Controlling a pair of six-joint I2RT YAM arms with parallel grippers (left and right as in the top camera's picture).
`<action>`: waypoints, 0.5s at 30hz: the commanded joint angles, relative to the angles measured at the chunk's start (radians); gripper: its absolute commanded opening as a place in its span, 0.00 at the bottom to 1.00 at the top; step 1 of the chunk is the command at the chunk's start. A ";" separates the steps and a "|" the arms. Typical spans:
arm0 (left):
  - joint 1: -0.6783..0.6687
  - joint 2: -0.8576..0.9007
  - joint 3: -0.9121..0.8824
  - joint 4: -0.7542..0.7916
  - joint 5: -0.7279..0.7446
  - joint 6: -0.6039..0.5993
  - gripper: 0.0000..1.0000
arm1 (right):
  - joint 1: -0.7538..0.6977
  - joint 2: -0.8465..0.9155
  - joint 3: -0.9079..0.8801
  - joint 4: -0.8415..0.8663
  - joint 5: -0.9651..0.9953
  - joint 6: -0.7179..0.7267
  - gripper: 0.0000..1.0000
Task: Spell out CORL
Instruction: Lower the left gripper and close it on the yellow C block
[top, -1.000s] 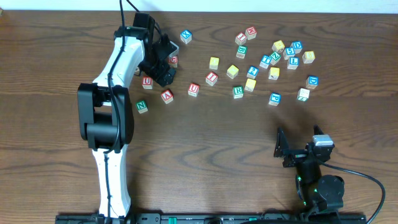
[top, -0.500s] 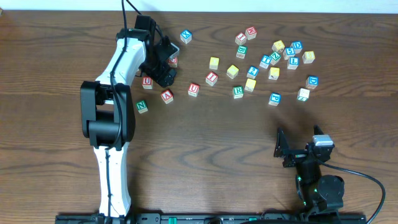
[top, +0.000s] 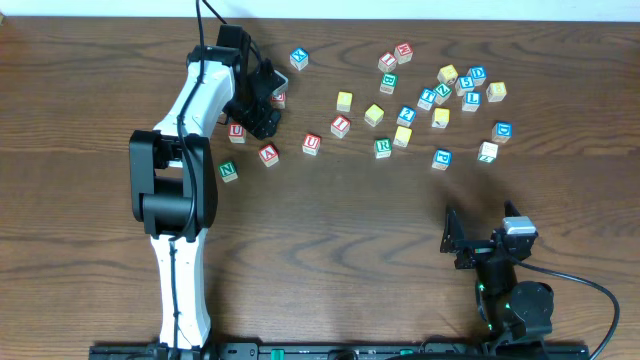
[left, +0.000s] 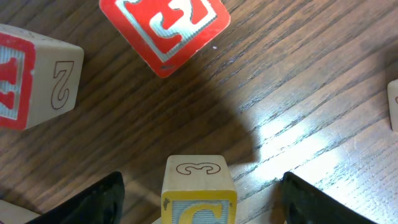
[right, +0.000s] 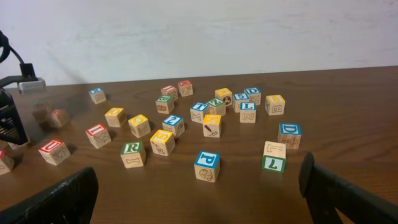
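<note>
Overhead, we see the left gripper (top: 265, 115) among red-lettered cubes (top: 268, 154), the right gripper (top: 458, 240) spread wide, well apart from them; our left wrist shows one yellow C cube (left: 199, 198), marked "3", between parted fingers (left: 93, 200); our right wrist, one green R cube (right: 132, 154), one blue L cube (right: 247, 112).

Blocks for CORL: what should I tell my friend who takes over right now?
Left gripper open, straddling the yellow C cube, not gripping.
Right gripper open, parked, holding nothing.
Green R cube and blue L cube sit loose in the scatter; I cannot pick out the O.
Done: nothing placed. Left: all four letters.
</note>
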 joint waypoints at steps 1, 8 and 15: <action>0.005 0.015 0.001 -0.006 -0.008 -0.006 0.74 | -0.011 -0.007 -0.002 -0.004 -0.005 -0.013 0.99; 0.005 0.015 0.000 -0.010 -0.044 -0.006 0.70 | -0.011 -0.007 -0.002 -0.004 -0.005 -0.013 0.99; 0.005 0.016 0.000 -0.011 -0.044 -0.006 0.55 | -0.011 -0.007 -0.002 -0.004 -0.005 -0.013 0.99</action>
